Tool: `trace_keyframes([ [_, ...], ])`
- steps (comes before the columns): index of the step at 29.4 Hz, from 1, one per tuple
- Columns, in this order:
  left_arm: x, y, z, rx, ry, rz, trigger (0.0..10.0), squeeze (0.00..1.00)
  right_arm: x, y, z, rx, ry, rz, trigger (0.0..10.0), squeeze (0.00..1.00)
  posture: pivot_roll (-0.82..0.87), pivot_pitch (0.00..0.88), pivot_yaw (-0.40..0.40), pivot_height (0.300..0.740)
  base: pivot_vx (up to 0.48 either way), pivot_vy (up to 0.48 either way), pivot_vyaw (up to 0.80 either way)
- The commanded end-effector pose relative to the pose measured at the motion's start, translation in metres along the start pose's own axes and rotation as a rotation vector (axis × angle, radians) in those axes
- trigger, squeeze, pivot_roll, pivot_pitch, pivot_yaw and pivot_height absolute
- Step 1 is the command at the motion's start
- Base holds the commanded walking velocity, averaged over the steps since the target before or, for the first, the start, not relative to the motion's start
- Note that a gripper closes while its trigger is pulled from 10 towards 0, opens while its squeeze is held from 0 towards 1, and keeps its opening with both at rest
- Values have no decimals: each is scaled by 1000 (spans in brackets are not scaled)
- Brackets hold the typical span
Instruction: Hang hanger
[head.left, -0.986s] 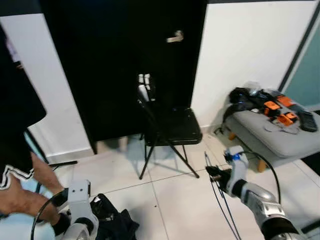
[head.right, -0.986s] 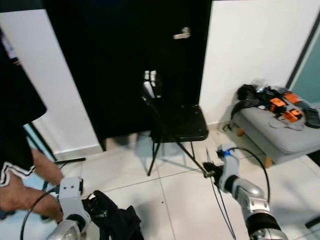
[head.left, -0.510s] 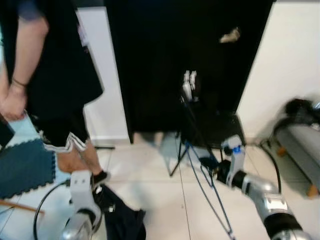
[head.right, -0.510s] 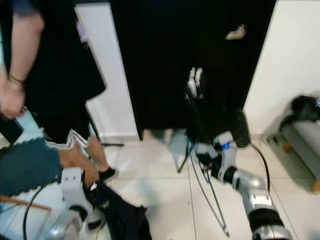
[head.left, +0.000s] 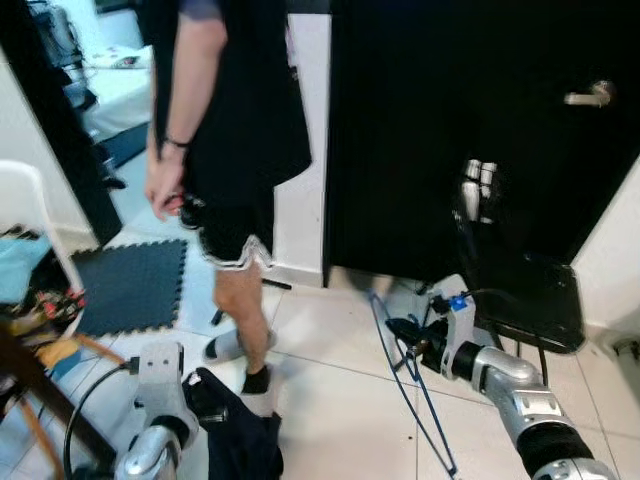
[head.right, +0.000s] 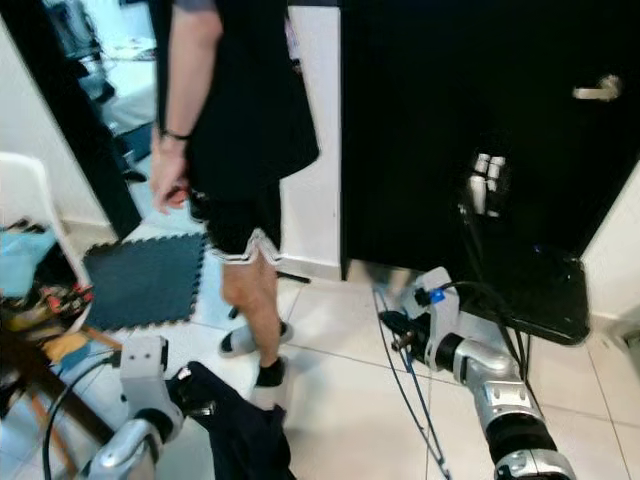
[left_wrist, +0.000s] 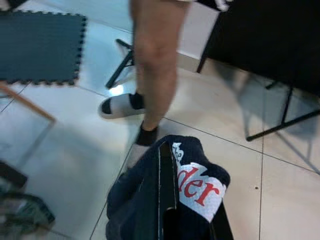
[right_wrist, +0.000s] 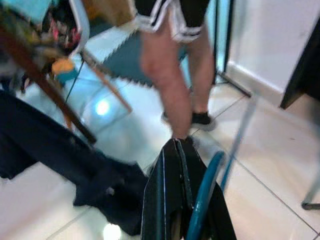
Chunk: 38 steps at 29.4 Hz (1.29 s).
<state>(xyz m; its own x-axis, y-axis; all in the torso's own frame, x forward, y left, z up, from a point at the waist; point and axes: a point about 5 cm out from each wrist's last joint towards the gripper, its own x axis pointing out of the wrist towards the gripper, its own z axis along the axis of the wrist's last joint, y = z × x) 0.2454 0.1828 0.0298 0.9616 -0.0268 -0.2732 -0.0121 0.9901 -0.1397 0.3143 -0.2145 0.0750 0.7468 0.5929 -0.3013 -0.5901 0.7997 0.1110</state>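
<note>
Hanger (head.left: 415, 385), a blue wire one, hangs at right from the right gripper (head.left: 402, 331), fingers closed on it, while the left gripper (left_wrist: 167, 200) clamps a dark navy garment (head.left: 232, 435) near a person's leg (head.left: 240, 305); carrying step, needing a rail next.

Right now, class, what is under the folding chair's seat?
Under the folding chair: its crossed black legs and pale floor tiles. The far legs are hidden behind the right claw and blue hanger.
</note>
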Motion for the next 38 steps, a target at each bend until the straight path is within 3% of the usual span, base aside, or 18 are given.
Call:
trace_keyframes([
  [1,2,0,5,-5,-32,22,10000,0,1,-2,4,-17,7,1,10000,0,-77,0,-32,740,0,0,800],
  [19,7,8,14,17,-50,29,10000,0,15,9,15,-15,-67,28,10000,0,-70,0,-7,740,0,0,800],
  [26,6,13,19,29,-66,53,10000,0,23,18,36,-44,-138,88,10000,0,-32,0,-8,740,0,0,800],
  [29,1,20,20,37,-70,83,10000,0,35,35,62,-104,-208,176,10000,0,-9,0,-9,740,0,0,800],
  [38,-2,22,28,44,-109,118,10000,0,41,64,100,-175,-312,337,10000,0,5,0,-20,740,0,0,800],
])
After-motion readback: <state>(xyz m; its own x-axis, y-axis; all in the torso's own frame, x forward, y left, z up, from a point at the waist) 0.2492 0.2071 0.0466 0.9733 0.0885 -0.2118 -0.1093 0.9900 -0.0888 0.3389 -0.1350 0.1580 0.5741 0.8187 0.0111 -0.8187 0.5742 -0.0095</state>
